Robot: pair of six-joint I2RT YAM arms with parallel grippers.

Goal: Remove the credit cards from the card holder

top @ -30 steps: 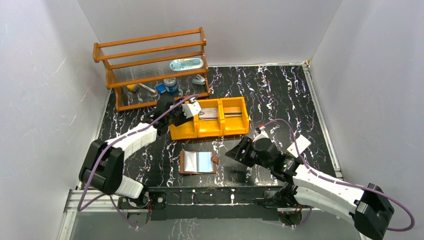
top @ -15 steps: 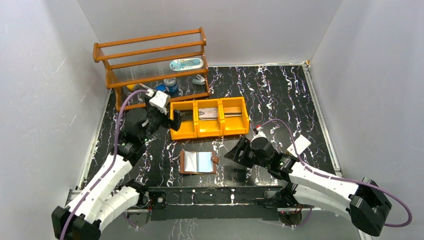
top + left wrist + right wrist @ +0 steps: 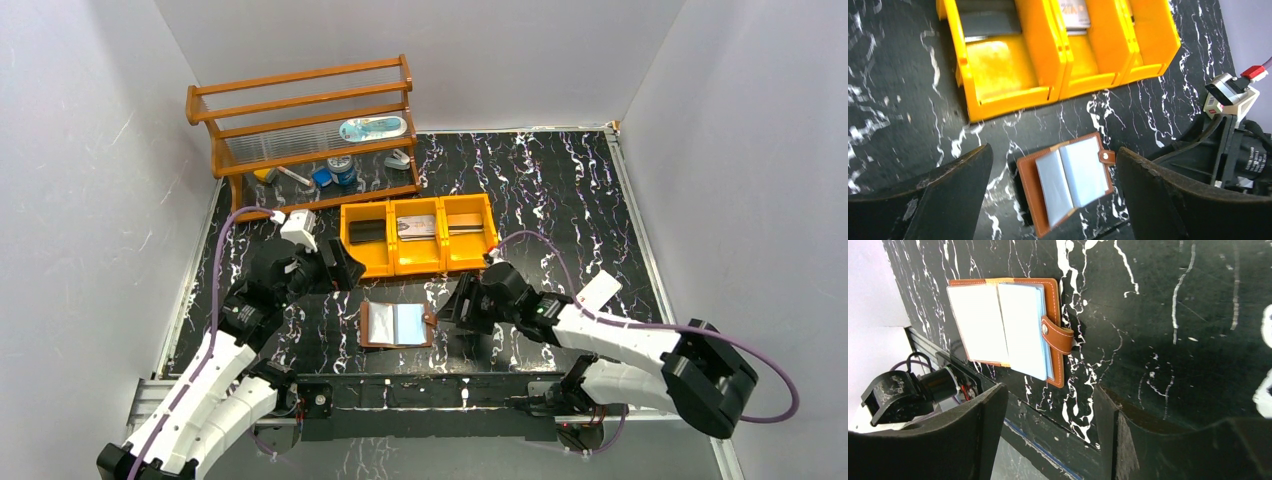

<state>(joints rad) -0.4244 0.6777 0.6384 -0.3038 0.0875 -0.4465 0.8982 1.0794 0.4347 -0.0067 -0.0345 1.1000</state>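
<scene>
**A:** From above, where do you find the card holder (image 3: 397, 324)?

**B:** You find it lying open on the worktop (image 3: 560, 200), between your left tool (image 3: 335, 268) and right tool (image 3: 462, 305), just in front of the orange tray (image 3: 470, 262).

**A:** And your left wrist view?

**B:** Your left tool gapes wide and holds nothing. A grey credit card (image 3: 990, 22) lies in the tray's left compartment.

**A:** Right wrist?

**B:** Spread wide too, empty, apart from the holder on its snap tab (image 3: 1058, 335) side.
</scene>
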